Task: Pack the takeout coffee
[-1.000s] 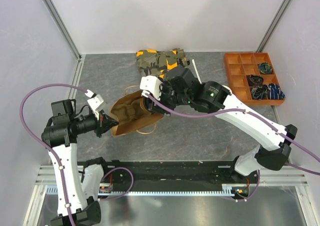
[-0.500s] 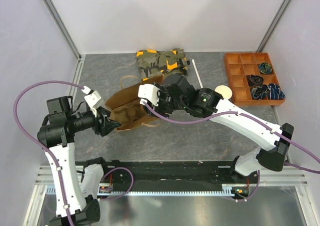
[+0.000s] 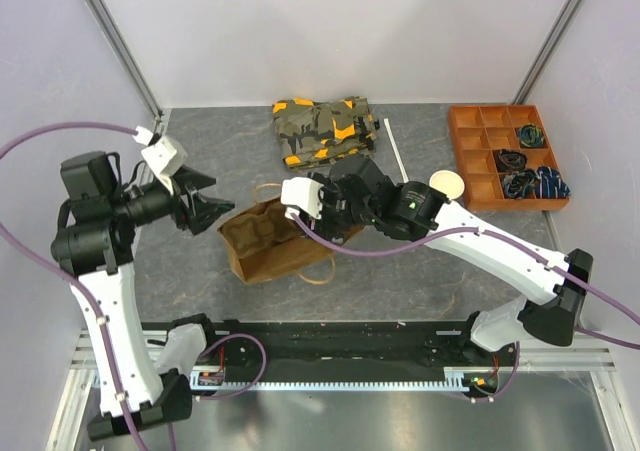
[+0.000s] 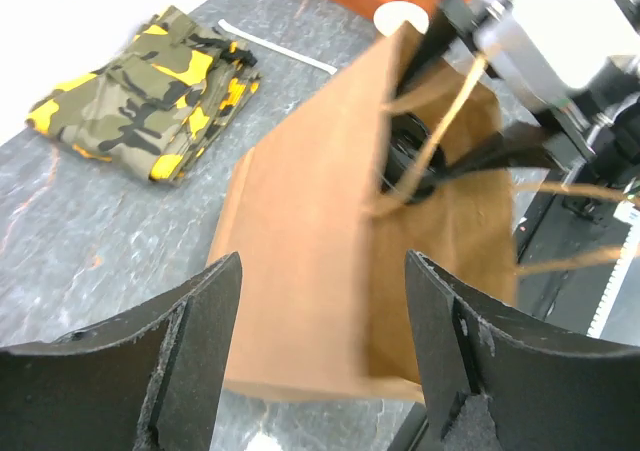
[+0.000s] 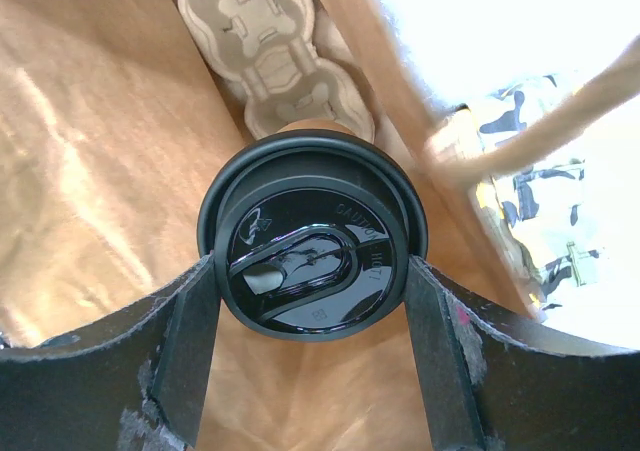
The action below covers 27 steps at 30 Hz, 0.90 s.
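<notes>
The takeout coffee (image 5: pixel 312 236), a brown cup under a round black sip lid, sits between the fingers of my right gripper (image 5: pixel 310 276), which is shut on the lid's sides. Cup and gripper are inside the brown paper bag (image 3: pixel 262 251), which stands upright with its mouth facing up. A moulded-pulp carrier tray (image 5: pixel 268 41) lies deeper in the bag, beyond the cup. My left gripper (image 3: pixel 212 211) hangs open just left of the bag's open mouth, holding nothing. In the left wrist view the bag (image 4: pixel 300 221) fills the space beyond the open left gripper (image 4: pixel 322 271).
A folded camouflage cloth (image 3: pixel 325 126) lies behind the bag. An orange compartment tray (image 3: pixel 470 121) with small items stands at the back right. A round cream coaster is beside it. A thin white stick (image 3: pixel 394 149) lies between cloth and tray. One of the bag's twine handles (image 3: pixel 318 271) sticks out at the back, the other at the front.
My left gripper opened, let go of the bag's rim and drew back up and toward the back of the table. The bag settled onto the table, and the right gripper stayed in its mouth with the cup.
</notes>
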Tool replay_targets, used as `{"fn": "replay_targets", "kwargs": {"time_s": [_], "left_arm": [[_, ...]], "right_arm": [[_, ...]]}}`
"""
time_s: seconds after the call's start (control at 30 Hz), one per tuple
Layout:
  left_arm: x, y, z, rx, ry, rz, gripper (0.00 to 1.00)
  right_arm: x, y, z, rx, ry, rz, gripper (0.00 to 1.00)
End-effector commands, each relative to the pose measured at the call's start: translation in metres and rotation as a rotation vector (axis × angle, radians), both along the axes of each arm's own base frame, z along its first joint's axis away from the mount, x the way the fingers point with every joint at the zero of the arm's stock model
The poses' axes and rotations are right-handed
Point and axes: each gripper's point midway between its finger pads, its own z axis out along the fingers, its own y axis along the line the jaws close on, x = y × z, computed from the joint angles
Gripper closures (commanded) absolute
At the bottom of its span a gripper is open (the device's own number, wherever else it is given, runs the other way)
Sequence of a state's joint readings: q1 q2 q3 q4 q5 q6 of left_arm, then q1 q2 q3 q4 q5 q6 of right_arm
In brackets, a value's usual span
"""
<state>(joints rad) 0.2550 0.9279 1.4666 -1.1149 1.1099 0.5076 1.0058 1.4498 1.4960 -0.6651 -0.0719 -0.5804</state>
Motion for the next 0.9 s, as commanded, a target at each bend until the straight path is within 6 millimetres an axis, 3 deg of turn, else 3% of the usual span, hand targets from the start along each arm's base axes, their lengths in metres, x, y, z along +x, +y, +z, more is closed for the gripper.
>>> {"fn": "replay_targets", "kwargs": {"time_s": [0.0,0.47,0.6,0.7,0.73,0.8,0.83,0.87], "left_arm": [[0.005,-0.015,0.008,-0.031,-0.026,-0.101,0.29],[-0.014,-0.057,0.001,-0.034,-0.040,-0.337,0.28],[-0.001,-0.071,-0.001,-0.054,-0.017,-0.329,0.33],[0.002,-0.085,-0.002,-0.074,0.001,-0.337,0.45],[0.008,-0.086,-0.004,-0.072,0.011,-0.309,0.60],[0.016,-0.088,-0.002,-0.105,0.052,-0.267,0.77],[0.018,-0.088,-0.001,-0.121,0.070,-0.249,0.97],[0.020,-0.089,0.000,-0.159,0.125,-0.216,0.98]], "right_arm": [[0.001,-0.006,0.015,0.033,-0.058,0.000,0.41],[0.009,-0.010,0.017,0.026,-0.084,-0.028,0.41],[0.010,-0.011,0.015,0.023,-0.088,-0.030,0.41],[0.014,-0.010,0.015,0.023,-0.091,-0.036,0.41],[0.015,-0.010,0.016,0.028,-0.095,-0.039,0.41],[0.016,-0.008,0.018,0.038,-0.092,-0.043,0.41],[0.016,-0.007,0.020,0.050,-0.092,-0.046,0.41],[0.017,-0.006,0.020,0.060,-0.088,-0.053,0.41]]}}
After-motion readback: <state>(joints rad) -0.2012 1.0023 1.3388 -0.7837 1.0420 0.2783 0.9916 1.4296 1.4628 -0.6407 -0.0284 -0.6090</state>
